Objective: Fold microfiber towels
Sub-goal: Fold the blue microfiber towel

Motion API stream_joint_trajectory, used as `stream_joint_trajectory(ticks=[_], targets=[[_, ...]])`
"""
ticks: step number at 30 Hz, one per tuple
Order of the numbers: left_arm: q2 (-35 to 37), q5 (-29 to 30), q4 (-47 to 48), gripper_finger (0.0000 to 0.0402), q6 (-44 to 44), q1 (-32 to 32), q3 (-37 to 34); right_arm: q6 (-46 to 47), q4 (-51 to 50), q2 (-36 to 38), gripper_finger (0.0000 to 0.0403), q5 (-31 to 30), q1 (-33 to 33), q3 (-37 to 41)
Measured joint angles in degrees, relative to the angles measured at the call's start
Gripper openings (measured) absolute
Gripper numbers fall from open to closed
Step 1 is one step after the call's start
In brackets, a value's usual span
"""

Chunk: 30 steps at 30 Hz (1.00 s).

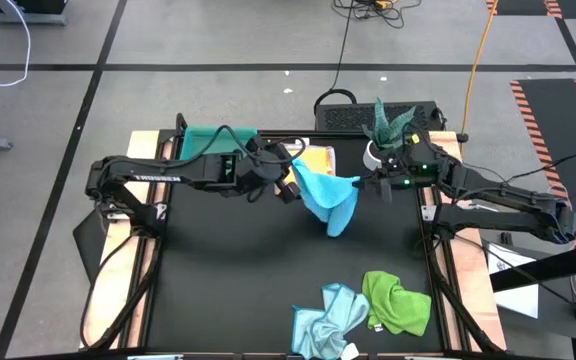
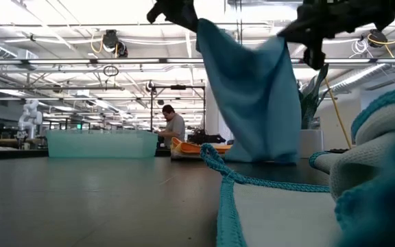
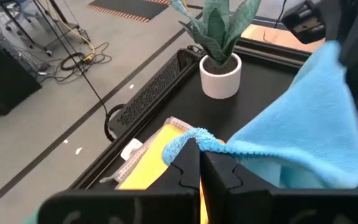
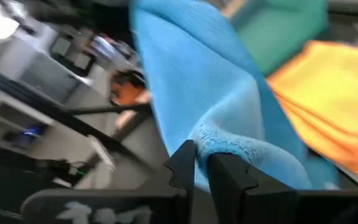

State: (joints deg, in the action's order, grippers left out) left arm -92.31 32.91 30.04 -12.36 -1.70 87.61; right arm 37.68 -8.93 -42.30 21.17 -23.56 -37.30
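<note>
The blue towel point(image 1: 330, 200) hangs in the air above the counter point(image 1: 228, 270), stretched between both grippers, with its loose lower part drooping toward the black surface. The left gripper point(image 1: 290, 186) pinches one upper corner, its fingers point(image 3: 185, 175) pressed tight together on the towel's rolled edge. The right gripper point(image 1: 374, 184) has the opposite corner between its fingers point(image 4: 182, 163), which stand only a slit apart with the hem caught in the gap. Just behind the blue towel, at the counter's far edge, lies the yellow towel point(image 1: 316, 158), flat, with a small white tag at its edge. Beside the yellow towel, on the left arm's side, sits the teal tray point(image 1: 206, 141). On the other side of the yellow towel, near the right gripper, a plant point(image 1: 386, 124) with long green leaves stands in a white pot point(image 3: 220, 75). Well apart from the blue towel, along the counter's near edge, two more towels lie crumpled: the green towel point(image 1: 398, 300) and, touching it on the left arm's side, the pale blue towel point(image 1: 328, 318). In the low view a blue-edged pale cloth point(image 2: 362, 165) fills the foreground close to the lens, and which towel it is cannot be told. Far behind the counter, in the room, a person point(image 2: 173, 127) stands bent over a workbench.
</note>
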Motion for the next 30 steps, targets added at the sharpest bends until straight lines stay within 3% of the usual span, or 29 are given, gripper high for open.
stream_joint_trajectory(ticks=[11, 18, 24, 30], targets=[[-0.09, 0.15, -0.21, 0.0, -0.22, 0.01, 0.0, -2.15, -7.16, 0.0, 0.0044, 1.93, -0.87, 0.02], [-0.09, 0.13, -0.21, 0.0, -0.2, 0.01, 0.0, -1.04, -6.65, 0.0, 0.0061, 3.02, -0.83, 0.02], [1.98, 0.18, 0.26, 0.0, 0.69, 0.01, -0.1, -0.68, 4.23, 0.0, 0.0031, 2.92, -0.83, 0.02], [9.37, 3.27, 2.03, 0.0, 3.91, 0.01, -0.07, 0.05, 21.2, 0.0, 0.0003, 3.02, -1.17, 0.02]])
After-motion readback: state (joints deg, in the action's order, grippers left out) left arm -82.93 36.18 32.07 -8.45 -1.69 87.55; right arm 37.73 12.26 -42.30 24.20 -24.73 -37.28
